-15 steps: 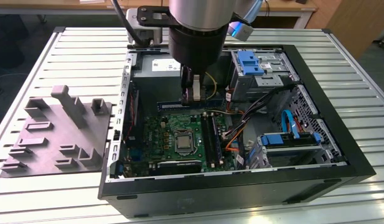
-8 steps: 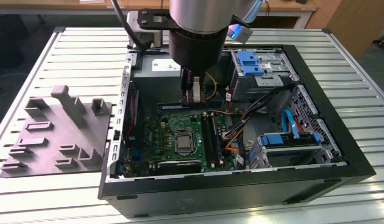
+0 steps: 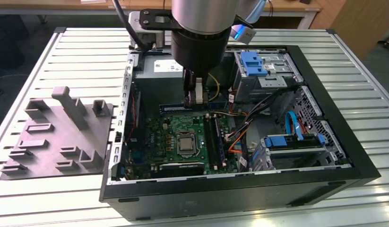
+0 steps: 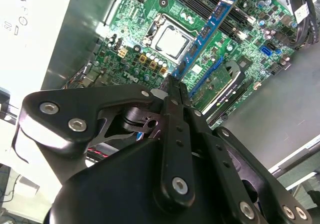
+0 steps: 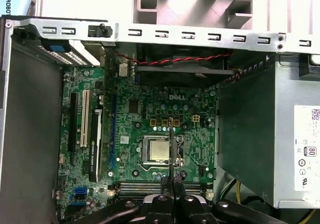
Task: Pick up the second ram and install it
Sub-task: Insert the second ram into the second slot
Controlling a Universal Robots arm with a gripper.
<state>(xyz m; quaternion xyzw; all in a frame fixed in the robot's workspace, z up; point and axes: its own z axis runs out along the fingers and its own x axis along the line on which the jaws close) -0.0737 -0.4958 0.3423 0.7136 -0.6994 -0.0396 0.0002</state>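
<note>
The second ram (image 3: 175, 108) is a long blue-green stick held in the air over the motherboard (image 3: 162, 137) inside the open computer case. My gripper (image 3: 195, 100) is shut on it, about midway along its length. In the second wrist view the ram (image 4: 207, 28) reaches out from my gripper (image 4: 174, 86) above the silver processor socket (image 4: 172, 37). In the first wrist view the ram (image 5: 170, 144) appears edge-on as a thin dark line rising from my gripper (image 5: 172, 186). The black ram slots (image 3: 214, 137) lie below, towards the exterior view's right of the socket (image 3: 183, 143).
The grey power-supply box (image 3: 158, 66) sits at the far end of the case, just behind the gripper. Drive cages with blue clips (image 3: 254, 64) and loose cables (image 3: 245, 123) fill the exterior view's right. A grey moulded fixture (image 3: 56, 137) lies on the slatted table at the exterior view's left.
</note>
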